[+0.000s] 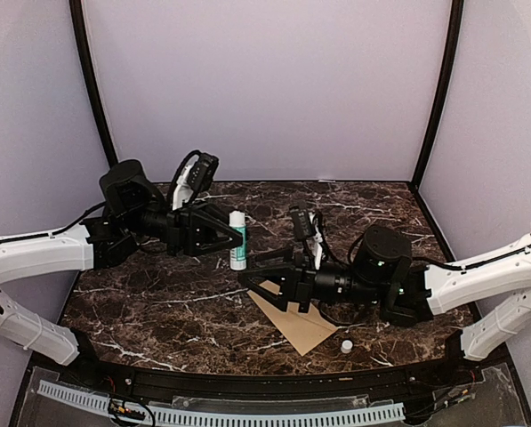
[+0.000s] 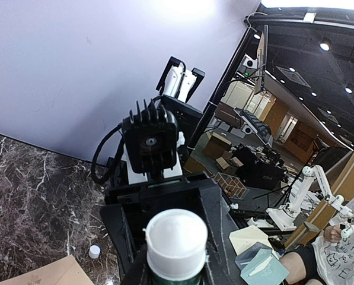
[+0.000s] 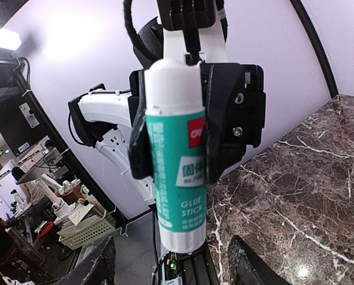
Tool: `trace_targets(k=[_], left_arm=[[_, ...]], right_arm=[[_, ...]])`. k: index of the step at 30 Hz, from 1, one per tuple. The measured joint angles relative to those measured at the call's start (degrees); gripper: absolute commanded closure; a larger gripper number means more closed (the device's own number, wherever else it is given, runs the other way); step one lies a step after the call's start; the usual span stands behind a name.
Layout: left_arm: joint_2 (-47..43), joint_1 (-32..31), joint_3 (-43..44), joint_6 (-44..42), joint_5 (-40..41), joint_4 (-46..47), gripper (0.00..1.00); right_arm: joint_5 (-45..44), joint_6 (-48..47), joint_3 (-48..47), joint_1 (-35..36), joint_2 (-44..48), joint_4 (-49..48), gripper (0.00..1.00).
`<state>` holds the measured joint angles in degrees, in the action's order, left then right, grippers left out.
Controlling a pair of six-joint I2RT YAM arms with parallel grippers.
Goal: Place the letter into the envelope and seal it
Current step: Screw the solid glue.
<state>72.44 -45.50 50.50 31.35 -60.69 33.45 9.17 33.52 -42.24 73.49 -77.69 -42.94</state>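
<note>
Count: one glue stick (image 3: 175, 178), one envelope (image 1: 305, 329), one white cap (image 1: 346, 344).
Left gripper (image 1: 229, 238): clamped on upright glue stick, arm level.
Right gripper (image 1: 247, 276): fingers apart, facing the stick; envelope flat underneath.

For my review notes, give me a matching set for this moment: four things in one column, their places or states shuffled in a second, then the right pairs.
Things:
1. glue stick
2. envelope
3. small white round piece
4. right gripper

Places or states:
A. lying flat on the marble table
B. open, with nothing held
C. upright, clamped in the left gripper
D. alone on the table, just right of the envelope, near the front edge

Pairs: 1-C; 2-A; 3-D; 4-B
</note>
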Motion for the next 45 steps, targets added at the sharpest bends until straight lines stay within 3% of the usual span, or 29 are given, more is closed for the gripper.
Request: trace_targets(k=[8,15,23,28,37,45], left_arm=[[0.00,-1.33,-0.04,0.35,-0.35,0.59,1.00],[0.00,-1.40,-0.04,0.35,-0.37,0.59,1.00],[0.04,-1.40,-0.04,0.48,-0.37,0.46,1.00],[0.09,-1.40,-0.04,0.59,-0.15,-0.11,1.00],[0.07,-1.42,0.28,-3.41,6.47,-6.21,1.00],[-0.15,-1.73,2.38,-8.26,20.20,-15.61,1.00]], right_arm=[[-0.17,-0.87,-2.05,0.00,0.00,0.11,0.58],[0.70,-1.25,-2.23,0.00,-0.79,0.33,0.66],[1.31,-1.60,-2.91,0.00,-1.62,1.20,0.87],[0.87,-2.08,-2.91,0.00,-1.60,1.53,0.95],[-5.70,-2.25,-2.91,0.00,0.00,7.43,0.96],[-17.92,-3.06,-9.70,0.02,-0.52,23.39,0.95]])
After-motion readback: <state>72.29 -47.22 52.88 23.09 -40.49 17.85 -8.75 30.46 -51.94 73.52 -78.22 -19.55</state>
